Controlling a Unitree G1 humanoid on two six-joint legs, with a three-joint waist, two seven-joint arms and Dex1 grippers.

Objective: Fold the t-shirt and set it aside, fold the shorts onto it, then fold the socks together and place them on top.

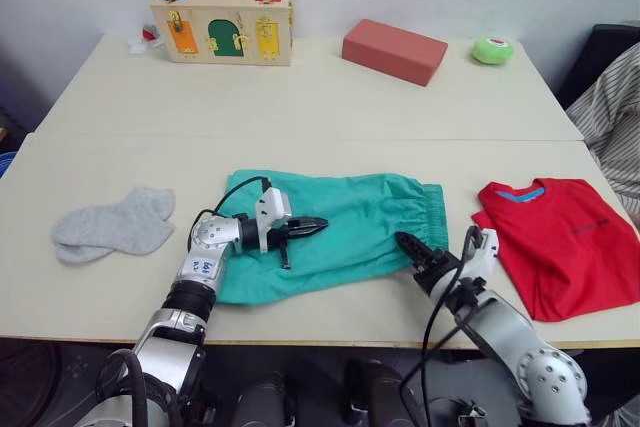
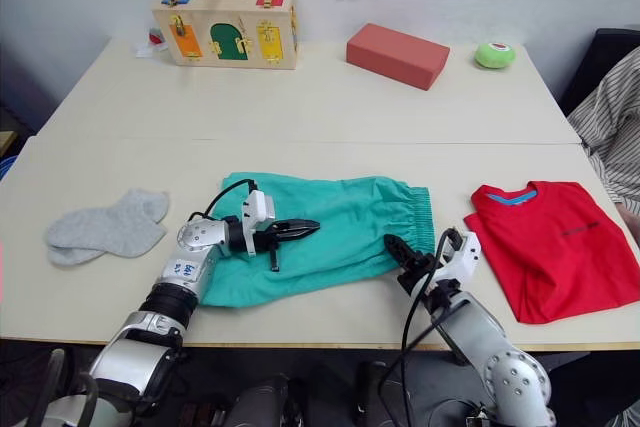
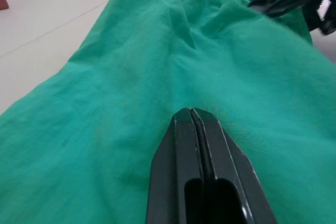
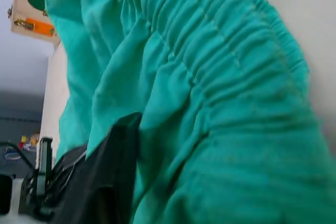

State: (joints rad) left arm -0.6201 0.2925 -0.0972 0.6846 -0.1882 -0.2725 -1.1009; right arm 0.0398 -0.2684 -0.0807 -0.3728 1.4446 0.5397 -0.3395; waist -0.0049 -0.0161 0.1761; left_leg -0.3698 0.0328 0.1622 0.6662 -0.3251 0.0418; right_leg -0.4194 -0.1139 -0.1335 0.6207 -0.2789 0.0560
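At nine o'clock on the near table (image 1: 100, 287), well apart from everything else, the socks (image 1: 112, 223) lie bunched together, one overlapping the other, untouched. Moving toward the centre, my left gripper (image 1: 316, 225) rests on top of the shorts (image 1: 345, 215), its fingers pressed flat together with no cloth between them, pointing toward three o'clock across the fabric. The shorts are spread flat in the middle of the table, waistband at the three o'clock end and legs under my left wrist. At about five o'clock of the shorts, my right gripper (image 1: 405, 243) sits at the near corner of the waistband; the gathered elastic crowds close against it, but I cannot tell whether its fingers are parted or pinched on the hem. Further toward three o'clock the t-shirt (image 1: 557, 239) lies folded near the table's right edge, apart from the shorts. Along the far side, from eleven to one o'clock, stand a wooden latch box (image 1: 222, 23), a red block (image 1: 394, 50) and a green ball (image 1: 492, 49).

I judge the shorts fold is the step in hand. The risk I see: my clenched left fingers only press, so if my right side lifts the waistband, the cloth may slide instead of creasing. The elastic may also bunch and slip from a shallow pinch, leaving a crooked fold that would sit badly on the t-shirt.
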